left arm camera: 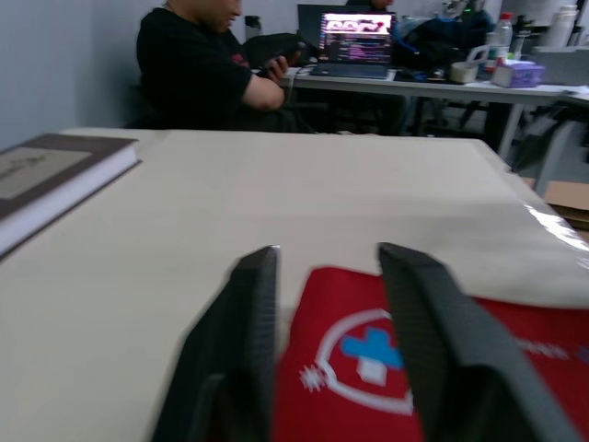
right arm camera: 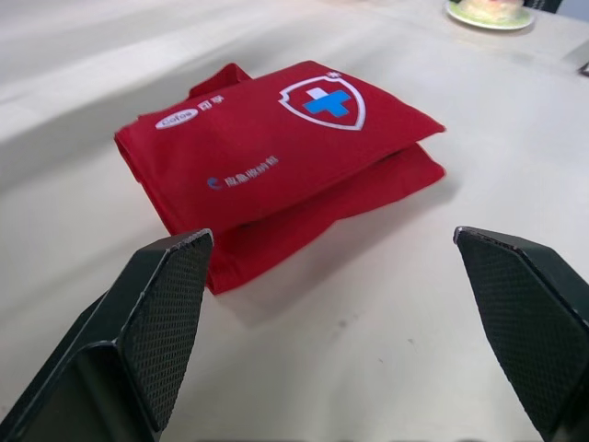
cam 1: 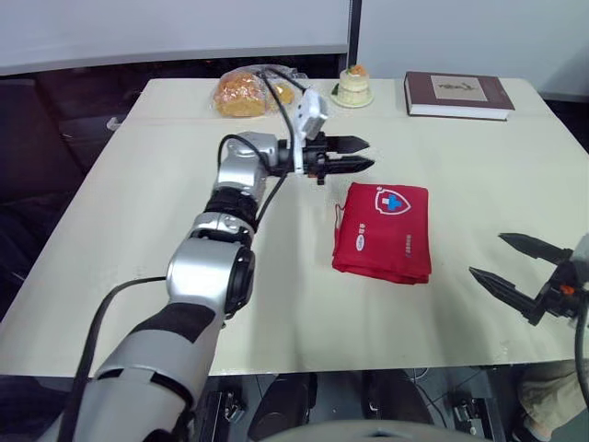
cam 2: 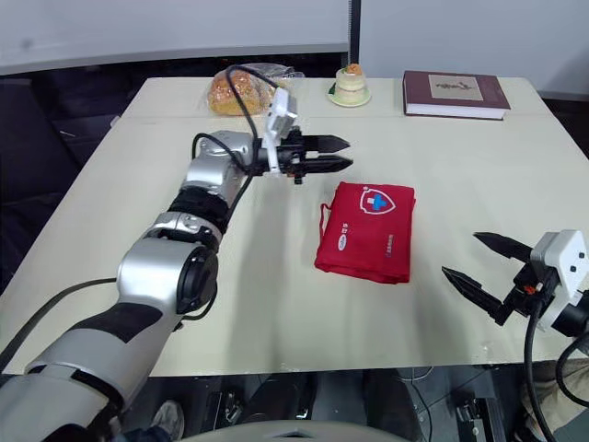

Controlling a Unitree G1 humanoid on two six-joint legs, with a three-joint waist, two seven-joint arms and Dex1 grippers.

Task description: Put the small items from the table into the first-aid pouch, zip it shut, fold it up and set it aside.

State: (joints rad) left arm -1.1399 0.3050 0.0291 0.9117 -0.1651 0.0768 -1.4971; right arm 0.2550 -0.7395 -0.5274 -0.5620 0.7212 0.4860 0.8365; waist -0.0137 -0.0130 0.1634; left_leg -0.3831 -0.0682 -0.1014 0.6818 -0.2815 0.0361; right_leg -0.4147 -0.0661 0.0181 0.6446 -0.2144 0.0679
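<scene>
Since the folded first-aid pouch (cam 1: 383, 230) is laid on the surface (cam 1: 138, 230), long axis running away from the robot, it is found just nearward of the empty, narrowly parted left claw (cam 1: 368, 154); the wide-spread right claw (cam 1: 486, 254) is set farther off.

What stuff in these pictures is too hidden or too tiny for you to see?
- Inside the red pouch: in the head views, its folded cloth hides any contents and the zipper.
- The pouch's near part: in the left wrist view, it is cut off by the bottom edge and covered by the left end effector.
- Title on the book: too small to read in the head views.
- The bread bag: partly behind the left arm's cable.
</scene>
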